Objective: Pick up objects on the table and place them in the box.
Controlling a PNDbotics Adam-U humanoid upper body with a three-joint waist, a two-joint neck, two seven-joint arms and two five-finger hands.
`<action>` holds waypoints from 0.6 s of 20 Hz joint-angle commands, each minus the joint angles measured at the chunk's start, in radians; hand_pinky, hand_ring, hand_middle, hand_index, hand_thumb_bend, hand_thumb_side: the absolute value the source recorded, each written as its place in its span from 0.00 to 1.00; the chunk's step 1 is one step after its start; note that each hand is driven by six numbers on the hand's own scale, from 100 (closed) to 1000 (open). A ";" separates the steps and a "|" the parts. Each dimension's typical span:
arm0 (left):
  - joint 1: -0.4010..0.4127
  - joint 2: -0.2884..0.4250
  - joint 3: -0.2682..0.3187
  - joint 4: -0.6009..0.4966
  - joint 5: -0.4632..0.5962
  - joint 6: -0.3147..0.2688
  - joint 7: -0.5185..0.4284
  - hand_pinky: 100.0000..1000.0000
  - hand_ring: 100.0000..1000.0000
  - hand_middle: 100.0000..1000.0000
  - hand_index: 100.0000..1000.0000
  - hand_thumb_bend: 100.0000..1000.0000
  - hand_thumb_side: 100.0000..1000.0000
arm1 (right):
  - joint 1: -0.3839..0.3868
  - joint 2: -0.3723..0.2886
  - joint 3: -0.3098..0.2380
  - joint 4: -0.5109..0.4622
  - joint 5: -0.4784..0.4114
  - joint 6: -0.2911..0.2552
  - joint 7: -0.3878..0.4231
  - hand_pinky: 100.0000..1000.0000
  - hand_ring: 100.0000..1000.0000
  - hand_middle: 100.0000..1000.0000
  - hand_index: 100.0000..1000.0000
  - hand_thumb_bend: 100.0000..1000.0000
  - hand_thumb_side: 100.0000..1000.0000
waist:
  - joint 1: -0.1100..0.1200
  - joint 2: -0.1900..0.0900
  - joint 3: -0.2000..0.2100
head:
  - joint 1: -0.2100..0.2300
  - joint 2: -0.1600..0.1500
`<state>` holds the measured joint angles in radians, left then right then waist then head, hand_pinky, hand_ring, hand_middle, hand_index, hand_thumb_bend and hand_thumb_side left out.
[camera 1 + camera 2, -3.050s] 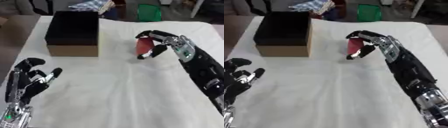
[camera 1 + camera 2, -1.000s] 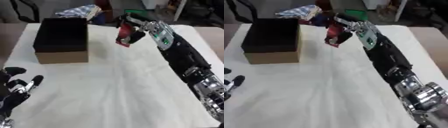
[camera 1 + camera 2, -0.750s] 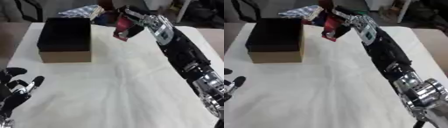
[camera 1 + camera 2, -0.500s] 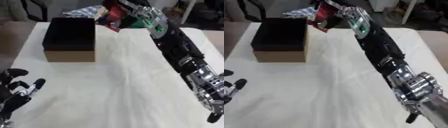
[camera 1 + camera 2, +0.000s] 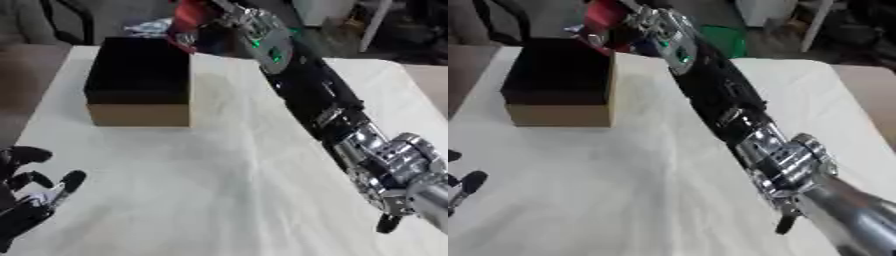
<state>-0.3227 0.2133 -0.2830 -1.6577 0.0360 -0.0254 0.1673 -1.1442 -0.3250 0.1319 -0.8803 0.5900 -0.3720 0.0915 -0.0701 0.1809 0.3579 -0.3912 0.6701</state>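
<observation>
My right hand [image 5: 229, 20] reaches far across the table and is shut on a red object [image 5: 189, 15], holding it in the air at the far right corner of the box [image 5: 140, 82]. The box is open at the top, black inside with brown cardboard sides, and stands at the left on the white table [image 5: 219, 175]. At the lower left corner rests my left hand [image 5: 26, 200], fingers relaxed and holding nothing.
A bundle of cloth [image 5: 153, 27] lies just behind the box. A green thing [image 5: 728, 42] stands on the floor beyond the table's far edge. My right arm [image 5: 350, 135] stretches diagonally over the right half of the table.
My right hand has lifted the red object off the table and carried it left and away, up to the box's far corner. The camera has shifted too.
</observation>
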 commanded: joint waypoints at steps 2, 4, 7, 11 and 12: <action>-0.025 -0.006 -0.017 0.000 0.004 -0.002 -0.022 0.31 0.64 0.50 0.47 0.80 0.12 | -0.025 0.010 0.003 0.001 0.063 -0.008 -0.061 0.61 0.44 0.68 0.86 0.20 0.00 | 0.006 -0.009 0.014 | -0.040 -0.023; -0.030 -0.009 -0.024 0.004 0.005 -0.002 -0.030 0.31 0.64 0.50 0.47 0.80 0.11 | -0.021 0.024 0.008 0.010 0.120 -0.021 -0.087 0.61 0.46 0.69 0.86 0.24 0.00 | 0.007 -0.005 0.022 | -0.048 -0.026; -0.034 -0.013 -0.028 0.007 0.004 -0.003 -0.037 0.31 0.64 0.50 0.47 0.80 0.11 | -0.012 0.049 0.016 0.032 0.203 -0.048 -0.097 0.64 0.57 0.75 0.89 0.34 0.00 | 0.009 -0.003 0.027 | -0.053 -0.030; -0.036 -0.014 -0.027 0.008 0.003 -0.004 -0.038 0.31 0.64 0.50 0.47 0.80 0.11 | -0.003 0.069 0.019 0.056 0.252 -0.075 -0.038 0.73 0.82 0.84 0.92 0.44 0.07 | 0.010 0.001 0.019 | -0.050 -0.034; -0.036 -0.014 -0.027 0.008 0.003 -0.003 -0.038 0.32 0.64 0.50 0.47 0.80 0.11 | -0.002 0.072 0.018 0.061 0.258 -0.076 -0.020 0.74 0.86 0.86 0.92 0.44 0.10 | 0.010 0.001 0.016 | -0.048 -0.035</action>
<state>-0.3427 0.2010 -0.3103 -1.6393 0.0363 -0.0265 0.1335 -1.1261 -0.2454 0.1522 -0.8162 0.8307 -0.4424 0.0551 -0.0698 0.1963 0.3728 -0.4409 0.6486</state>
